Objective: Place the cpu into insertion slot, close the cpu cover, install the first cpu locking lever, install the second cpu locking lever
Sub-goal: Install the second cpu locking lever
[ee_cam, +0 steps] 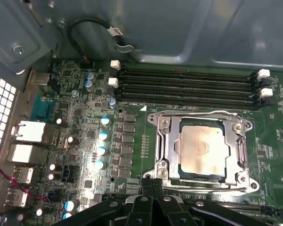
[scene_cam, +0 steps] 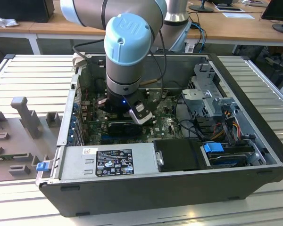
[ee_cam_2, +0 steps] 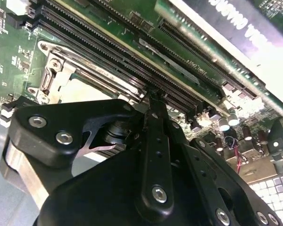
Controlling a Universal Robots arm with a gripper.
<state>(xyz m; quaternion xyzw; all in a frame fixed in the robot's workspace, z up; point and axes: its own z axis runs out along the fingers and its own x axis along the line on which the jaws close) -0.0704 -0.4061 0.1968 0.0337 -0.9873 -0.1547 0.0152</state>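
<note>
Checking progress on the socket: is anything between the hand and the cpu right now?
Only the cpu cover's metal frame is. In the first wrist view the cpu lies in the insertion slot with the cpu cover closed around it, and the hand sits at the slot's edge with the cover's metal frame between.

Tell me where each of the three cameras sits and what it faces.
Exterior view: off the arm, above the open computer case, looking down at the arm's blue-capped joint.
First wrist view: on the wrist, looking down at the cpu in the insertion slot; black linkage at one edge.
Second wrist view: on the wrist, low, along the memory slots, past the gripper.
Both wrist views share socket and memory slots.
</note>
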